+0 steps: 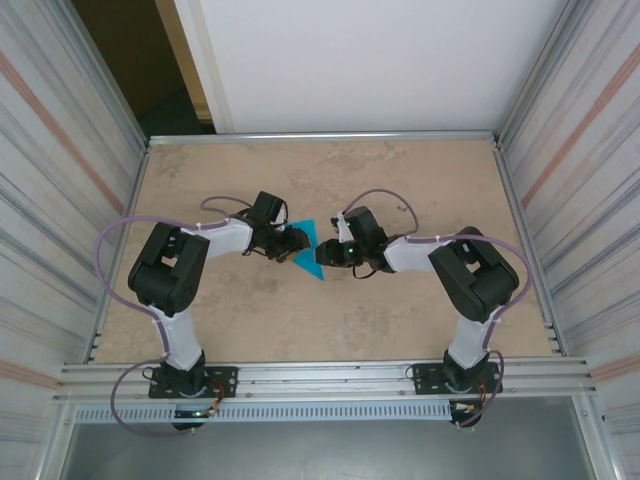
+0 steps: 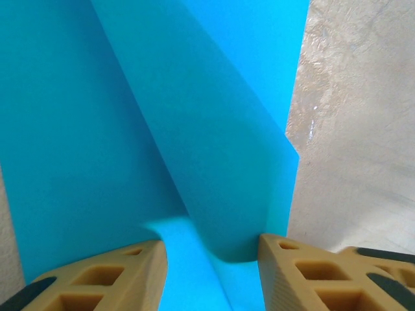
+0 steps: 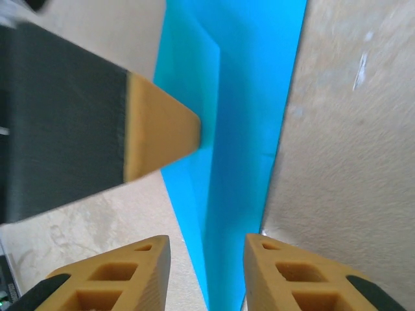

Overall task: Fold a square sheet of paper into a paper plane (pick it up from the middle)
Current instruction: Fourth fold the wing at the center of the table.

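**Left claw** (image 1: 292, 243): released. In the left wrist view its two tan, cell-moulded fingers (image 2: 104, 282) stand apart. The thin, bright teal paper sheet (image 2: 130, 129), partly folded, passes through the gap between them and extends well ahead of the tips. One layer lies flat beneath the claw. A second, darker layer rises as a flap from a diagonal crease ahead of the claw. The flap's lower edge curls down to touch the inner face of the finger at the right of that view. The beige, stone-patterned table top (image 2: 356, 129) shows beyond the sheet's edge on that same side.

**Sheet position:** in the top external view the teal paper sheet lies on the table directly between the two claws, which face each other tip to tip. It shows as two pointed sections, one on the back side and one on the front side of the line between the claw tips.

**Right claw** (image 1: 325, 256): released. In the right wrist view its tan fingers (image 3: 110, 278) stand apart, astride a narrow folded band of the sheet that runs straight ahead from the gap. A lengthwise crease runs along the band. Ahead and to the left of this claw, one black finger of the left claw reaches in, and its tan wedge tip meets the band's left edge. It cannot be determined whether that tip presses the paper down.
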Robot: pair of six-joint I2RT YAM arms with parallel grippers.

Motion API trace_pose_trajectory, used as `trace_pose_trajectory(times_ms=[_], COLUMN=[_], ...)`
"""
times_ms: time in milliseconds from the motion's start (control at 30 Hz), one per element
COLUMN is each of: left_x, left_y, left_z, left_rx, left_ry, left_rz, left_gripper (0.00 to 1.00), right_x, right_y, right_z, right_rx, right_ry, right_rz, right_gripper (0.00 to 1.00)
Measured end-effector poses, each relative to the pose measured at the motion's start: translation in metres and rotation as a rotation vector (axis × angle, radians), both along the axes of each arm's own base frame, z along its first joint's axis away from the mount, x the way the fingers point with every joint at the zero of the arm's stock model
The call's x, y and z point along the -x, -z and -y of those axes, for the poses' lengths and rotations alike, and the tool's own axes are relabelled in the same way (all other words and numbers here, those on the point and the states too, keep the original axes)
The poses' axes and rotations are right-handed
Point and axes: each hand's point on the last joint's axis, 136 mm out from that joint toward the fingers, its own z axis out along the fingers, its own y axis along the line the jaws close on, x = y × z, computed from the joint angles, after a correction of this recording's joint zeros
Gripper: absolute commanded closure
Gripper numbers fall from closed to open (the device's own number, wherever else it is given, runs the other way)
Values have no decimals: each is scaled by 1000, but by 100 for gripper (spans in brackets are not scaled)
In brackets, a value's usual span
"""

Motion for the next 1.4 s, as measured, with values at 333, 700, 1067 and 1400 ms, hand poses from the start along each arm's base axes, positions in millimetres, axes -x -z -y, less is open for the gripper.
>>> trace_pose_trajectory(times_ms=[333,700,1067,1400], left_x=[-1,-2,-2,-2], left_y=[1,1,0,-2], left_z=[1,4,5,7], left_rx=[0,7,7,3], left_ry=[2,8,14,22], left_rz=[-6,-16,-19,-18], left_gripper=[55,53,49,47], right_x=[3,5,5,2], right_y=[7,21,28,29], right_z=[-3,-12,-12,-12], right_rx=[36,55,65,34], right_ry=[-2,-22,-22,-27], right_rz=[-17,-46,-58,-77], right_gripper=[68,74,81,88])
